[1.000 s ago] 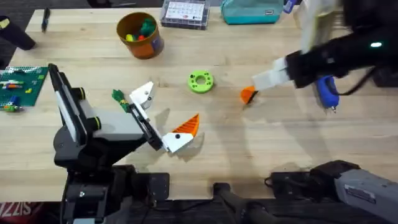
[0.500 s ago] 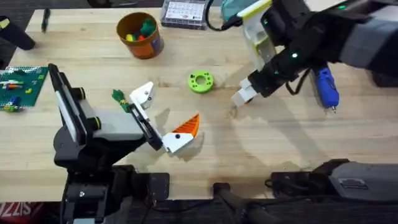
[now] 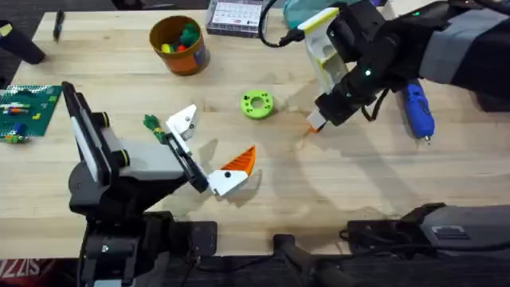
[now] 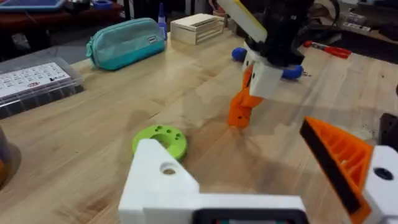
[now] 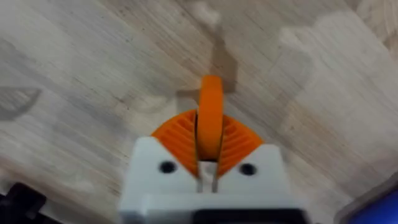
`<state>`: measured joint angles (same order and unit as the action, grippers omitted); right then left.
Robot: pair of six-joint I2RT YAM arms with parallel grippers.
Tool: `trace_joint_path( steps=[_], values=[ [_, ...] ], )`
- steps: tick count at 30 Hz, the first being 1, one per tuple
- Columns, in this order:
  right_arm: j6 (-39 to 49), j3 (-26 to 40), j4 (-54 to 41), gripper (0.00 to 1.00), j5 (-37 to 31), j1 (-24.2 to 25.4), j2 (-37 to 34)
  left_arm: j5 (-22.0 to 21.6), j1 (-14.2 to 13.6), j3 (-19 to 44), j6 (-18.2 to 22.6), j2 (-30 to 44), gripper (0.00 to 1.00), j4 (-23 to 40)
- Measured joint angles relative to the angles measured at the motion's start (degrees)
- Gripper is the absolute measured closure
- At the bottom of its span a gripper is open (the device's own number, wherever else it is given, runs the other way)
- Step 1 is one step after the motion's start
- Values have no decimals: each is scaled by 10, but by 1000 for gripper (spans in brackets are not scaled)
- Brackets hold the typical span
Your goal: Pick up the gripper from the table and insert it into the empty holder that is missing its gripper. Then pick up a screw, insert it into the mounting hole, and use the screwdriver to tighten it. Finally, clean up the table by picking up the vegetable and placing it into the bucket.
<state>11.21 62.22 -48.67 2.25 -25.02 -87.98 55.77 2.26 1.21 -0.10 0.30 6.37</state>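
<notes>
The small orange gripper stands on the table at the centre right, and my right gripper is shut on it. In the right wrist view the gripper stands on edge between the orange ribbed pads. The left wrist view shows the gripper touching the wood. My left gripper is open; one finger is the plain white holder, the other carries an orange tip. The vegetable lies beside the holder. The bucket stands at the back left. The blue screwdriver lies at the right.
A lime-green ring lies between the two grippers. A teal pouch and a clear parts box sit along the back edge. A green brick plate is at the far left. Bare wood lies in front of the right gripper.
My right arm swung in from the right, came down over the orange gripper and shut on it. The left arm has not moved.
</notes>
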Motion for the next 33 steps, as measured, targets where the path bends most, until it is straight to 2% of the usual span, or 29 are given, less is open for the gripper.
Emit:
trace_joint_path(
  steps=[1, 2, 3, 8, 14, 18, 23, 26, 28, 33],
  values=[
    [1, 0, 0, 901, -1, 0, 0, 0, 0, 0, 0, 0, 15, 0],
    [0, 0, 1, 968, -1, 0, 0, 0, 0, 0, 0, 0, 15, 0],
    [2, 1, 2, 989, -1, 0, 0, 0, 0, 0, 0, 0, 15, 0],
    [1, 5, -8, 993, -1, 0, 0, 0, 0, 0, 0, 0, 14, 0],
    [-45, 59, -113, 995, 9, 0, 10, 0, 0, 0, 0, 0, 15, 0],
    [-80, 106, -165, 995, 77, 0, 46, 3, 0, 0, 0, 0, 15, 0],
    [-99, 112, -169, 995, 180, 1, 110, 18, 0, 0, 4, 0, 15, 2],
    [-102, 92, -125, 995, 234, 9, 146, 23, 0, 0, 6, 0, 15, 3],
    [-108, 54, -59, 995, 283, 23, 165, 26, 0, 0, 7, 0, 15, 3],
    [-164, -89, 213, 995, 457, 56, 149, 39, 0, -1, 9, 0, 15, 3]
  ],
)
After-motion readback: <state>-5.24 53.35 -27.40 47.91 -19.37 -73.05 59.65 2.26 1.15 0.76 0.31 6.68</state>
